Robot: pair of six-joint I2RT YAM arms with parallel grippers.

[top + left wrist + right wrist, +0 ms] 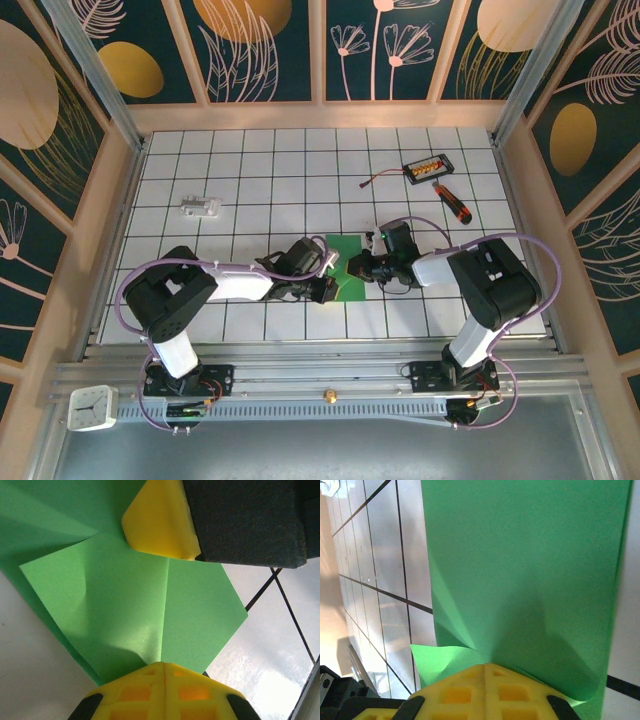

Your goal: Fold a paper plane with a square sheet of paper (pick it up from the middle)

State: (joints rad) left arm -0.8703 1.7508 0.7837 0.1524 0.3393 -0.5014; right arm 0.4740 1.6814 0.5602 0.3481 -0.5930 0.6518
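**Sheet pinched at both ends, mid-fold**

Green sheet (pixel 350 285), creased and partly folded, at the middle of the bench (pixel 300 170), between the two arms. Left tool (pixel 164 672) clenched on the near point of the paper, right at the end of a centre crease. Right tool (pixel 485 672) clenched on the opposite edge, beside a small turned-up corner.

To fold well: hold both pinches firm, draw the paper taut without tearing, and line edge to crease before pressing. Then flatten against the bench in one slow sweep. Avoid twisting; expect easy buckling from such thin paper. Judged somewhere in the middle of the folding, with no dart shape yet.

Hard to make out:
- From above, much of the sheet covered by both tools.
- Number of layers unclear.
- Far edges cut off in both wrist views.
- Unclear whether resting on the bench or held just off it.

Screwdriver (pixel 452 203) and black box (pixel 428 166) well apart at the far right, out of the way.
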